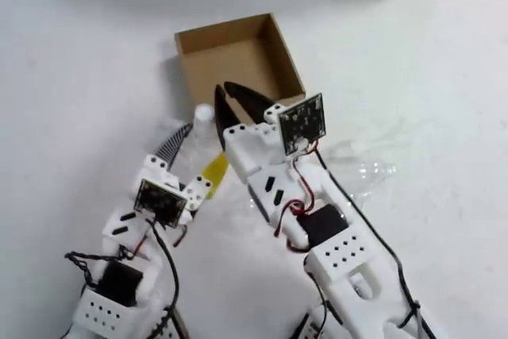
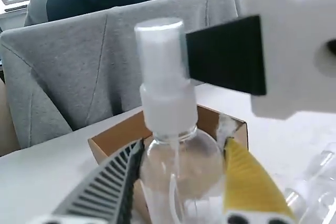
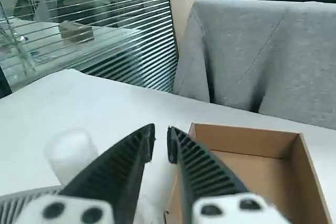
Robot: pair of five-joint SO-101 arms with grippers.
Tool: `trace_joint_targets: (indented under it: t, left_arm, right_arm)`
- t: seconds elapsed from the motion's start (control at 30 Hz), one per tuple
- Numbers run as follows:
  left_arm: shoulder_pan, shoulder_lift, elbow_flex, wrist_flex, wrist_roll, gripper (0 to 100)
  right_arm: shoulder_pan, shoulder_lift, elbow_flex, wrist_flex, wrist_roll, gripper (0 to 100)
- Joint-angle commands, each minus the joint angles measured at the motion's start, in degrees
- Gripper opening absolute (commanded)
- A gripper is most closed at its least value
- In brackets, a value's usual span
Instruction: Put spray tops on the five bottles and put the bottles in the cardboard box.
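A clear bottle (image 1: 204, 114) with a white spray top (image 2: 160, 72) stands upright just in front of the cardboard box (image 1: 238, 53). My left gripper (image 1: 202, 144) is shut on the bottle's body, its grey ribbed finger on one side and its yellow finger (image 2: 249, 182) on the other. My right gripper (image 1: 225, 89) hovers beside the spray top at the box's near edge. Its black fingers (image 3: 131, 161) stand a narrow gap apart with nothing between them. The white spray top (image 3: 71, 150) sits just beside that gripper (image 3: 161, 132). The box (image 3: 252, 150) looks bare inside.
Clear bottles (image 1: 369, 166) lie on the white table to the right of the right arm, and also appear in the left wrist view (image 2: 315, 192). Grey chairs line the table's far edge. Both arms crowd the space in front of the box.
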Motion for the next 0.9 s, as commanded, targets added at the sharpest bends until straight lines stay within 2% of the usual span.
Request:
trace_joint_targets:
  t: [0.0, 0.13, 0.3, 0.37, 0.47, 0.6, 0.87]
  left_arm:
    - [0.57, -0.84, -0.53, -0.18, -0.70, 2]
    - [0.22, -0.84, -0.53, -0.18, -0.70, 2]
    - [-0.22, -0.84, -0.44, -0.62, -0.79, 2]
    - [-1.71, -0.57, -0.09, -3.08, -0.79, 2]
    - [-3.30, -0.48, 0.00, -4.57, -0.70, 2]
    - [-3.30, -0.48, 0.00, -4.57, -0.70, 2]
    - [-3.21, -0.48, 0.00, -4.57, -0.70, 2]
  right_arm:
    - [0.75, -0.48, -0.35, -1.27, 0.09, 1.6]
    - [2.33, -3.56, -0.62, 1.89, 0.18, 1.6]
    - [-0.66, -12.35, -5.98, 21.93, 0.09, 1.6]
    - [-2.24, -14.81, -8.79, 29.85, -0.18, 1.6]
    - [-6.11, -15.96, -11.34, 37.05, -0.26, 1.6]
    - [-10.24, -15.87, -9.85, 35.47, -0.35, 1.6]
    - [-10.24, -15.87, -0.35, 16.40, 0.00, 1.6]
